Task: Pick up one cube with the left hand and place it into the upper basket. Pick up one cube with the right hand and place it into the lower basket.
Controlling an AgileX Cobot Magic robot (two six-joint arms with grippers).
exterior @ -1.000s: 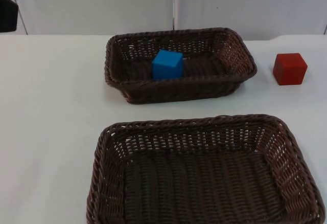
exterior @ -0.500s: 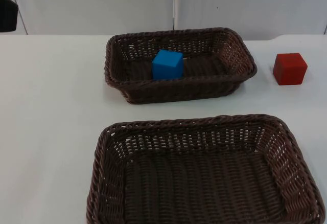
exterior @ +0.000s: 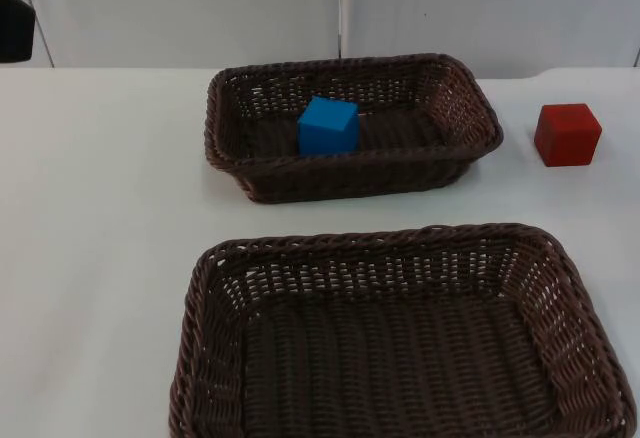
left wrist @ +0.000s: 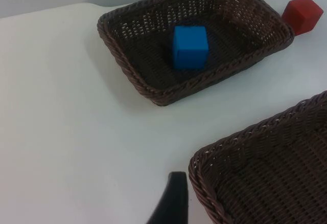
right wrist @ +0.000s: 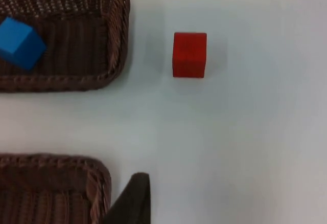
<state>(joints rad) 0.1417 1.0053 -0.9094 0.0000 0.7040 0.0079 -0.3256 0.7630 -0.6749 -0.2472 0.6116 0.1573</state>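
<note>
Already the blue cube [exterior: 328, 125] is sitting inside the upper basket [exterior: 352, 182], in the upper middle of the top frame, leaning toward that basket's left half. So the left-hand part looks done, judging from how things lie. The red cube [exterior: 567, 134] is resting on the white desk [exterior: 100, 218] at the upper right of the top frame, just beside the upper basket's right end and apart from it. The lower basket [exterior: 400, 243], filling the bottom of that frame, is holding nothing.

The step in hand, as I judge it, is the right arm's pick. The right claw [right wrist: 134, 196] is hanging above bare desk, near the lower basket's corner, with the red cube well ahead of it; whether it is released or clenched I cannot tell. The left claw [left wrist: 171, 201] is waiting over the desk beside the lower basket's rim, and its state I cannot tell either.

Next, the right claw needs to be reaching forward to the red cube, straddling it squarely, then carrying it to the lower basket.
</note>
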